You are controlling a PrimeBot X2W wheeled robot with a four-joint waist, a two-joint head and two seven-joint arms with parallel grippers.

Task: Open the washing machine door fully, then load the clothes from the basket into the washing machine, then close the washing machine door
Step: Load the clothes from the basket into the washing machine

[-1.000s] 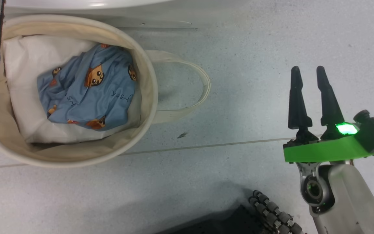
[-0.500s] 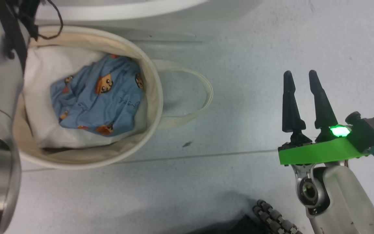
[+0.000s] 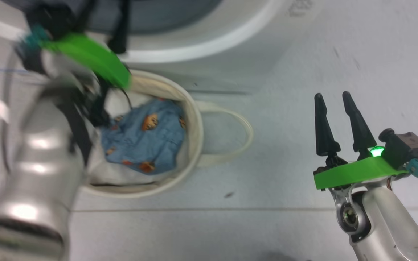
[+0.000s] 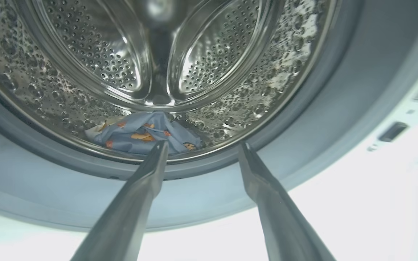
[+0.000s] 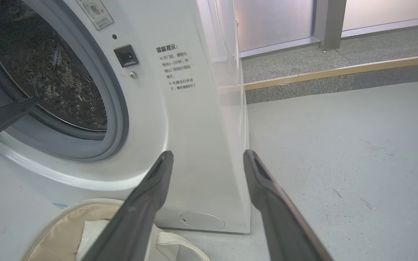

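The left fingers (image 4: 140, 192) stand spread and empty at the washing machine (image 5: 194, 119) mouth. One blue garment (image 4: 143, 135) lies in the drum (image 4: 85, 43). A second blue garment (image 3: 145, 139) sits in the basket (image 3: 193, 119) on the floor (image 3: 267, 224). The right fingers (image 3: 323, 130), also spread and empty, hover well apart.

Floor (image 3: 274, 224): pale grey, faintly speckled, matt. One straight seam (image 3: 194, 209) crosses it on the wrist side of the right hand (image 3: 332, 94). Standing directly on it: the basket (image 3: 196, 127), well to the left of that hand, with one loop handle (image 3: 248, 134) lying flat toward the hand; and the washing machine (image 3: 230, 61), beyond the basket, ahead and left of the fingertips. A small dark speck (image 3: 229, 195) lies between basket and hand. Right of the fingers, the floor runs to a darker grey step (image 5: 339, 82) edged with a tan strip (image 5: 339, 70).
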